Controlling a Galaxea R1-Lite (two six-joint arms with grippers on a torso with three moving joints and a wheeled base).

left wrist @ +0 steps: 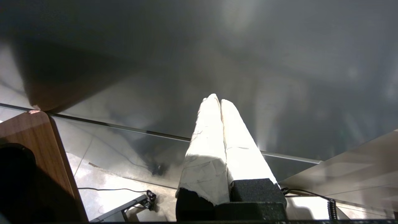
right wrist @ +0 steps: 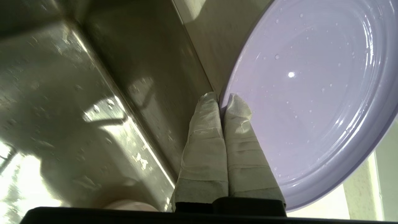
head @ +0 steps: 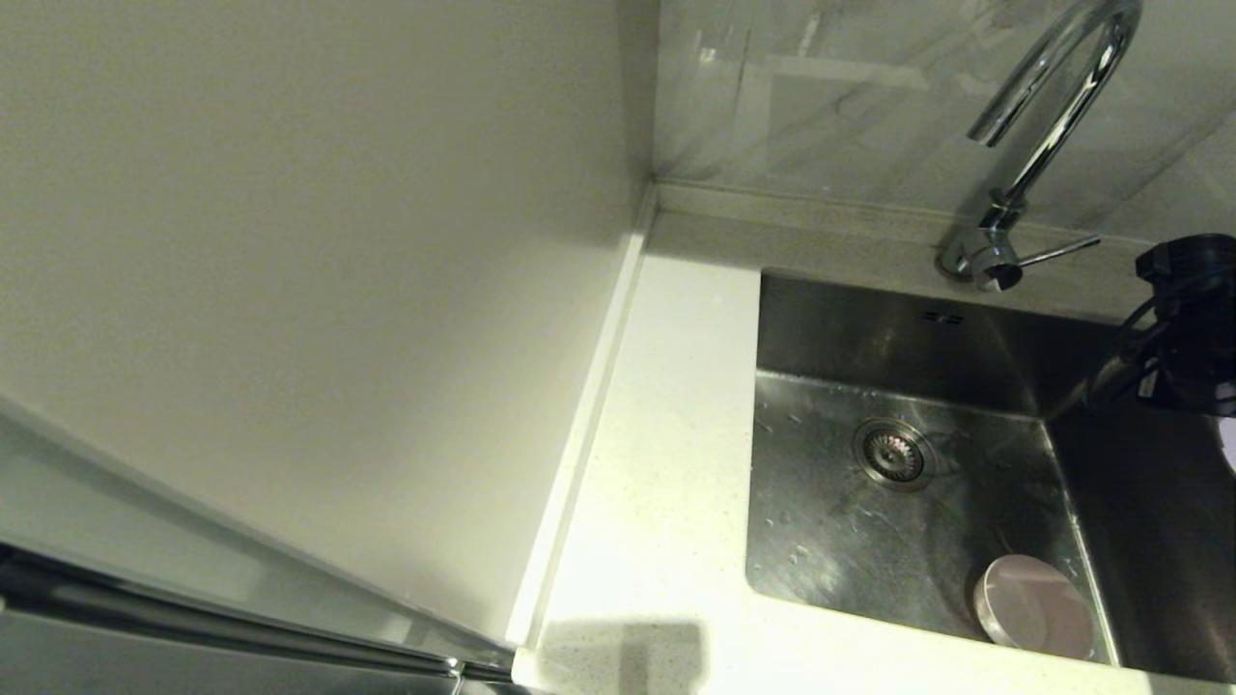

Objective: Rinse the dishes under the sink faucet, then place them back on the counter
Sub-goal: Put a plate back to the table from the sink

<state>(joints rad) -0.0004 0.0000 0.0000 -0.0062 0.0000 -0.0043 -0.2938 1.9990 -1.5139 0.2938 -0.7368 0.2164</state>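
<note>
My right gripper [right wrist: 221, 99] is shut on the rim of the lavender plate [right wrist: 311, 93], which is tilted and dotted with water drops, above the right edge of the sink [head: 821, 521]. In the head view only the right wrist [head: 1193, 328] and a sliver of the plate [head: 1229, 444] show at the right border. The pale pink bowl [head: 1033, 600] sits in the basin's near right corner. The chrome faucet [head: 1053, 106] arches over the back of the sink, with no stream visible. The white mug is out of view. My left gripper [left wrist: 217, 99] is shut on nothing, parked low and away from the sink.
The white speckled counter [head: 657, 463] runs along the sink's left side, bounded by a raised strip and a pale wall. The drain strainer [head: 893, 452] lies mid-basin with droplets around it. The faucet lever [head: 1057, 253] points right. A grey marbled panel stands behind.
</note>
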